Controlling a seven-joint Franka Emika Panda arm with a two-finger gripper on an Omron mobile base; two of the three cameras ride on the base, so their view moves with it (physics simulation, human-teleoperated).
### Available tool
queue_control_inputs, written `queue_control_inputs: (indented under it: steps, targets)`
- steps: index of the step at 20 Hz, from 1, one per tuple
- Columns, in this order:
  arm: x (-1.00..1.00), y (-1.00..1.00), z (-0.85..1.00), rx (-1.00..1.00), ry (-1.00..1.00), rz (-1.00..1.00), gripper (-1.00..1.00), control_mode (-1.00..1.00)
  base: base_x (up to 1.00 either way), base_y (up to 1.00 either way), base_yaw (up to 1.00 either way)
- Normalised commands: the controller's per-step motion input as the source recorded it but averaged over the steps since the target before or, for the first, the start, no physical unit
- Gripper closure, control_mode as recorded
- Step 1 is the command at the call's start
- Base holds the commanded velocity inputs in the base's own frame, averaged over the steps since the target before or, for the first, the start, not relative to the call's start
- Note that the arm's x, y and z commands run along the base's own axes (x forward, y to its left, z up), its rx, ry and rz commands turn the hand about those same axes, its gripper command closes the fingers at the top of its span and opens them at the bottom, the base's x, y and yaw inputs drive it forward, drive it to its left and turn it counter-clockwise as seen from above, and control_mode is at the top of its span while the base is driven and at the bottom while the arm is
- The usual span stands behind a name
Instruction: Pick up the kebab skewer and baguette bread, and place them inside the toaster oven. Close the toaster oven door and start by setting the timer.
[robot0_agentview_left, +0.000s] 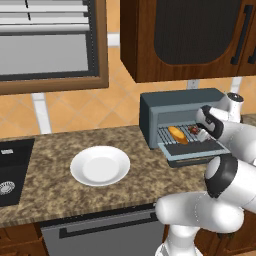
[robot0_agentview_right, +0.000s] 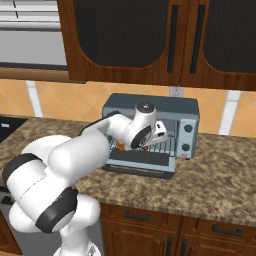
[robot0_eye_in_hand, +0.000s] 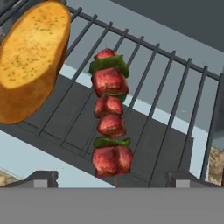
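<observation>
The toaster oven (robot0_agentview_left: 180, 116) (robot0_agentview_right: 186, 111) stands on the counter with its door (robot0_agentview_left: 192, 151) (robot0_agentview_right: 142, 161) folded down flat. On its wire rack (robot0_eye_in_hand: 175, 87) lies the golden baguette bread (robot0_eye_in_hand: 33, 57) (robot0_agentview_left: 178, 135), at the left. Beside it to the right rests the kebab skewer (robot0_eye_in_hand: 109, 118) (robot0_agentview_left: 194, 132), with red chunks and green bits. My gripper (robot0_eye_in_hand: 114, 178) (robot0_agentview_left: 202, 131) (robot0_agentview_right: 149, 141) is at the oven mouth just above the rack. It is open, its fingertips (robot0_eye_in_hand: 41, 177) standing wide on either side of the skewer's near end without touching it.
A white plate (robot0_agentview_left: 100, 165) sits bare on the granite counter left of the oven. A dark sink (robot0_agentview_left: 10, 170) is at the far left. Wall cabinets (robot0_agentview_right: 140, 35) hang above the oven. The oven knobs (robot0_agentview_right: 187, 136) are on its right side.
</observation>
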Motion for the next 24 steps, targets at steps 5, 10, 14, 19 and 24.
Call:
queue_control_inputs:
  steps: [5, 10, 14, 19, 24]
  targets:
    - [-0.76, 0.04, 0.28, 0.0, 0.0, -0.13, -1.0, -1.0, 0.0, 0.0, 0.0]
    - [-0.64, 0.21, 0.0, 0.0, 0.04, -0.31, -1.0, -1.0, 0.0, 0.0, 0.0]
    - [-0.23, 0.19, -0.06, 0.0, 0.01, -0.27, -1.0, -1.0, 0.0, 0.0, 0.0]
    - [0.0, 0.0, -0.1, 0.0, 0.0, -0.23, -1.0, -1.0, 0.0, 0.0, 0.0]
    - [0.07, 0.0, -0.05, 0.0, 0.0, -0.16, -1.0, -1.0, 0.0, 0.0, 0.0]
